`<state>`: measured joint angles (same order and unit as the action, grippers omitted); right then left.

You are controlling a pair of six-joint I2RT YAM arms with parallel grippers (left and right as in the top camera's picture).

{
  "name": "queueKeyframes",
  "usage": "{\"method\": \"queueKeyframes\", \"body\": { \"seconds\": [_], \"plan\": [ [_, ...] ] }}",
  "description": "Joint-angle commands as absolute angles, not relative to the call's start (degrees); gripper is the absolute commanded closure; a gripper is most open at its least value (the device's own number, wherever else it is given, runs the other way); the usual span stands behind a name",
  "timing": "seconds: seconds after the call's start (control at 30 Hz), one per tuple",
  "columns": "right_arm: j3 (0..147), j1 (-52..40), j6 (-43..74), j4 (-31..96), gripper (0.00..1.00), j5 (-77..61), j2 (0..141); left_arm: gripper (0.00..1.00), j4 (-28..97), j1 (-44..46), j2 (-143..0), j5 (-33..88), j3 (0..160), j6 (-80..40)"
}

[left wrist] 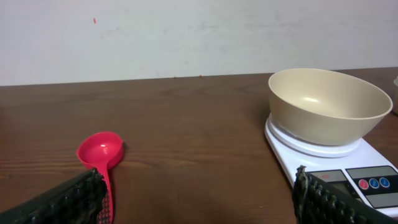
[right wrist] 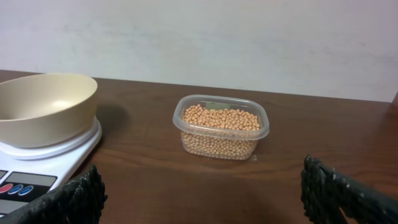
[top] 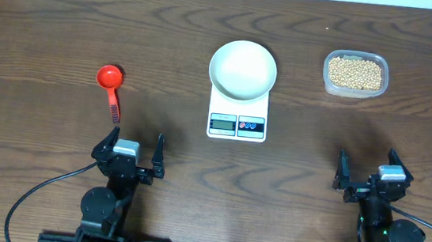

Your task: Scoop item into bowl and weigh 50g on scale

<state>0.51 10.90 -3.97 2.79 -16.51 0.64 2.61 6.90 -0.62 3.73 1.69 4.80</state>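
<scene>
An empty white bowl (top: 242,69) sits on the small white scale (top: 237,125) at the table's middle; both also show in the left wrist view, bowl (left wrist: 328,106) on scale (left wrist: 367,180). Tan-yellow beans (top: 355,72) fill a clear plastic tub (right wrist: 221,127) at the back right. A red scoop (top: 111,83) lies at the left, its cup (left wrist: 99,150) upward. My left gripper (top: 133,150) stands open near the front edge, just in front of the scoop's handle. My right gripper (top: 372,174) stands open at the front right, well short of the tub. Neither holds anything.
Dark wooden table (top: 42,33) with a pale wall behind it. Cables run along the front edge by both arm bases.
</scene>
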Motion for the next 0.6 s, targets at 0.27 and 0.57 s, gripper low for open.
{"method": "queueKeyframes", "body": {
  "seconds": [0.27,0.57],
  "plan": [
    [0.3,10.4,-3.3,3.0,0.01,-16.6,0.4,0.02,3.8,6.7,-0.3,3.5,0.2,5.6],
    [0.3,10.4,-3.3,3.0,0.01,-16.6,0.4,0.02,3.8,6.7,-0.3,3.0,0.2,5.6]
  ]
}}
